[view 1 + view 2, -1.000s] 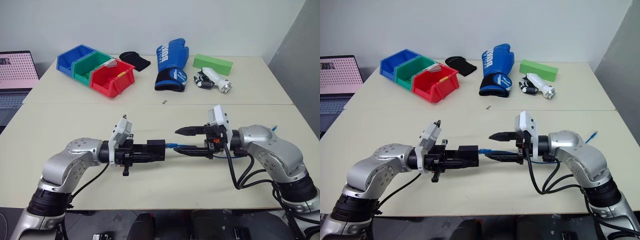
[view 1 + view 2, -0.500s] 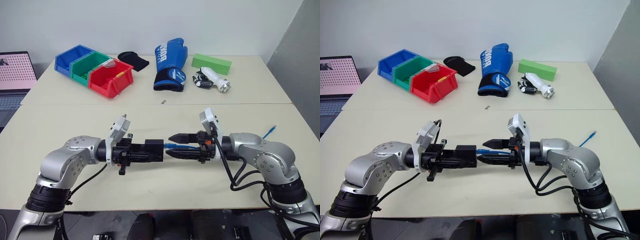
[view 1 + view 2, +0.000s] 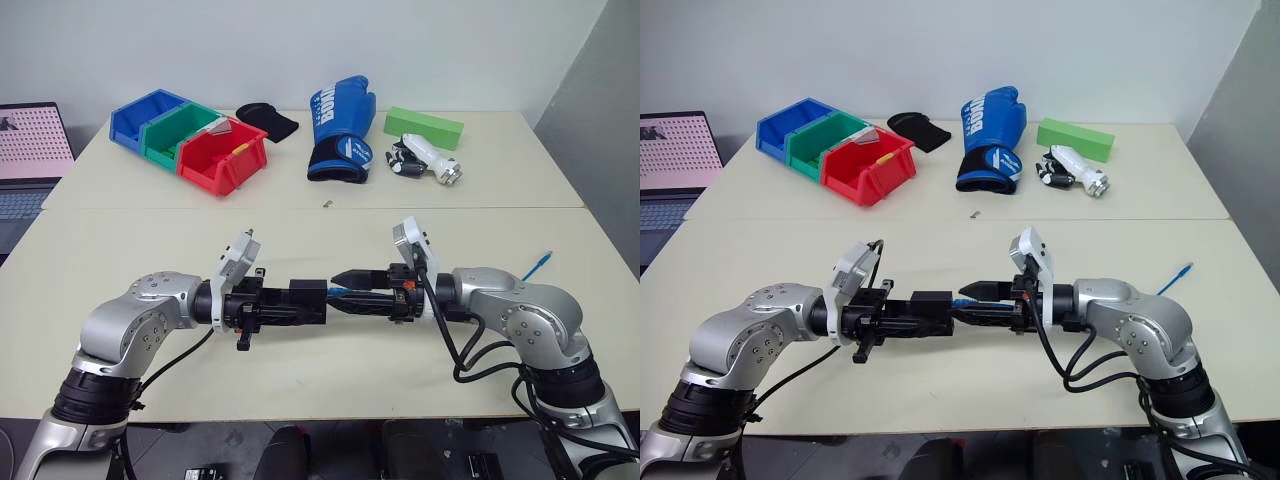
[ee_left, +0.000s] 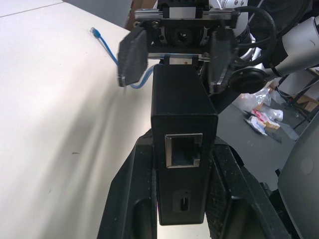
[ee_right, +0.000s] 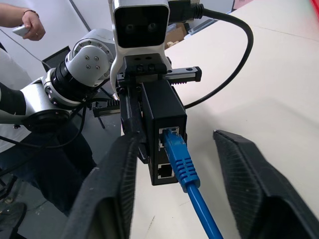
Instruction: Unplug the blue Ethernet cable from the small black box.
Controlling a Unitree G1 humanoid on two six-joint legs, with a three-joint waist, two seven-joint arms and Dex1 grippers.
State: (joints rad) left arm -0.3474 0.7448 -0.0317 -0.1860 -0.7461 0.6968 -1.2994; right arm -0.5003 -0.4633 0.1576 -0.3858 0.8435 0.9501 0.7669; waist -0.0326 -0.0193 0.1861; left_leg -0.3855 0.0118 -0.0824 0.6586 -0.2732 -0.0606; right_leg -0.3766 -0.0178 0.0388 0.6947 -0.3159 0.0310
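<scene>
My left gripper (image 3: 288, 304) is shut on the small black box (image 3: 309, 296) and holds it level above the table, its ports facing right. The blue Ethernet cable (image 5: 178, 155) is plugged into the box's upper port (image 5: 168, 134). The cord runs back along my right arm, and its free end (image 3: 540, 264) lies on the table at the right. My right gripper (image 3: 343, 289) points left at the box. Its two black fingers (image 5: 115, 184) stand on either side of the plug with gaps, touching neither plug nor box.
At the back of the table stand joined blue, green and red bins (image 3: 222, 155), a black cloth (image 3: 268, 120), a blue boxing glove (image 3: 340, 130), a green block (image 3: 424, 127) and a white-and-black gadget (image 3: 425, 160). A laptop (image 3: 30, 150) sits far left. A person's hand (image 5: 30, 25) shows in the right wrist view.
My right gripper has rolled at the wrist and its fingers have drawn closer together around the plug, right up at the box. The left gripper and box have stayed put.
</scene>
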